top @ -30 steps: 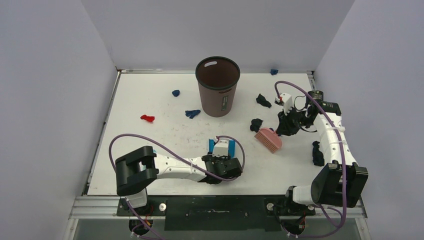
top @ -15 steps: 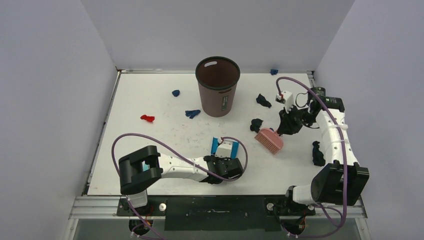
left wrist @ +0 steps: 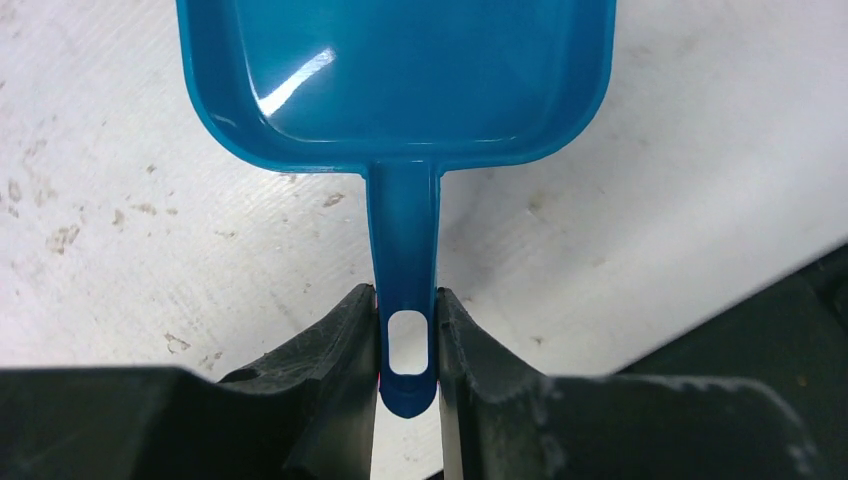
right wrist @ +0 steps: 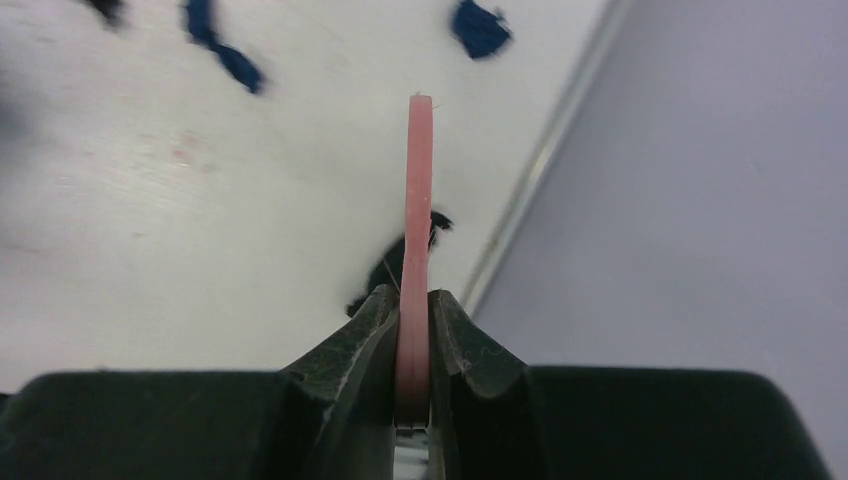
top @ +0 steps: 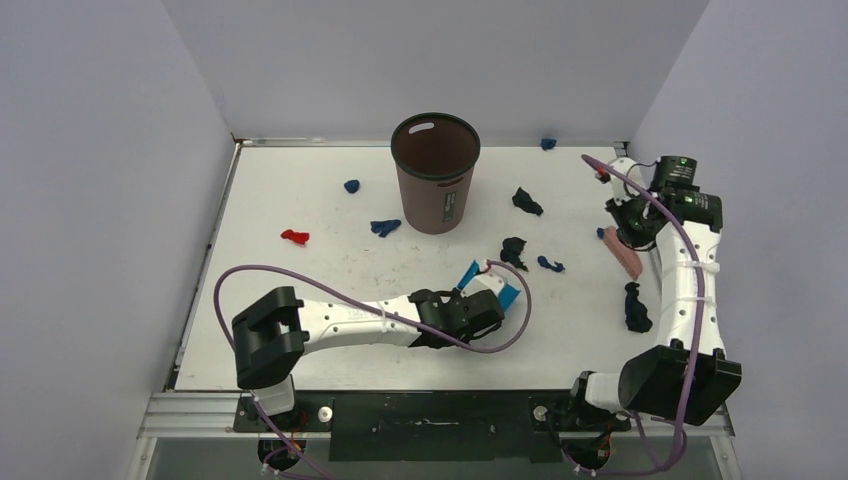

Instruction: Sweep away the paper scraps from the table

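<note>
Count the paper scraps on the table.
9: far-edge blue; left of bin, blue, blue, red; right of it, dark, dark, blue, blue; rightmost dark. Others may be hidden.

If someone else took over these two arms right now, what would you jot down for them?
Left tool shut on the blue dustpan by its handle, front middle of the table.
Right tool shut on the pink brush, by the right edge.
Paper scraps lie scattered over the table, none seen in the dustpan.
Done: both implements gripped. Left: sweeping every scrap up.
</note>
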Robot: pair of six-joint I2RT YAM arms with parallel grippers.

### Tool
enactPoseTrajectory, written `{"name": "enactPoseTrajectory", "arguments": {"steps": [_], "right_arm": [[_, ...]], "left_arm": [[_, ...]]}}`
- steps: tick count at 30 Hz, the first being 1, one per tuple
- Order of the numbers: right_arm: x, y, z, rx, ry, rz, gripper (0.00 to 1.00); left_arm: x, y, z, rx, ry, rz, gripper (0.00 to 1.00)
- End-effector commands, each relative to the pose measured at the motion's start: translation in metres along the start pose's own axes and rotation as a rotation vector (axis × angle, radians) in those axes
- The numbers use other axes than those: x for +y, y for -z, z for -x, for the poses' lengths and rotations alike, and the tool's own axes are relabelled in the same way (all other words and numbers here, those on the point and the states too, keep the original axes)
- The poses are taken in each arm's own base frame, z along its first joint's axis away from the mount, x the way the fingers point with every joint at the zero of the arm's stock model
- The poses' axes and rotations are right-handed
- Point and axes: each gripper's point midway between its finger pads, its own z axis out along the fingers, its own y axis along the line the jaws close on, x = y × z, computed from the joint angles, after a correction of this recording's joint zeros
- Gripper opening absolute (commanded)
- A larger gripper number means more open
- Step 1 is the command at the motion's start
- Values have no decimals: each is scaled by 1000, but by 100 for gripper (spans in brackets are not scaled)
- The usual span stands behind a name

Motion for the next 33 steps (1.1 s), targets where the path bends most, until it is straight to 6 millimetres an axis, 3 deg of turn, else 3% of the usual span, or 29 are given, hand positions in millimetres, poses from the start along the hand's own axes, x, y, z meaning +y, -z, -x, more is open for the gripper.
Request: {"name": "enactPoseTrajectory", "arguments": {"steps": [1, 7, 10, 13, 22, 25, 33], "right_arm": [[-75, 17, -44, 125, -105, -293, 5], [-105, 1, -96, 259, -180, -360, 5], [-103, -17, -108, 275, -193, -360, 5], [-86, -36, -112, 290, -234, -250, 5], [-7, -66, -89, 249, -267, 94, 5], [23, -65, -70, 219, -252, 202, 5], [81, -49, -21, 146, -251, 447, 5]], "left_arm": [[-27, 22, 13, 52, -215, -178, 0], [-34, 26, 24, 86, -361, -222, 0], [-29, 20, 23, 120, -434, -221, 0], [-21, 13, 13, 179, -486, -238, 0], [-30, 1, -12, 311, -516, -324, 0], [-34, -3, -14, 320, -515, -334, 0], [-43, -8, -13, 330, -526, -351, 0]]}}
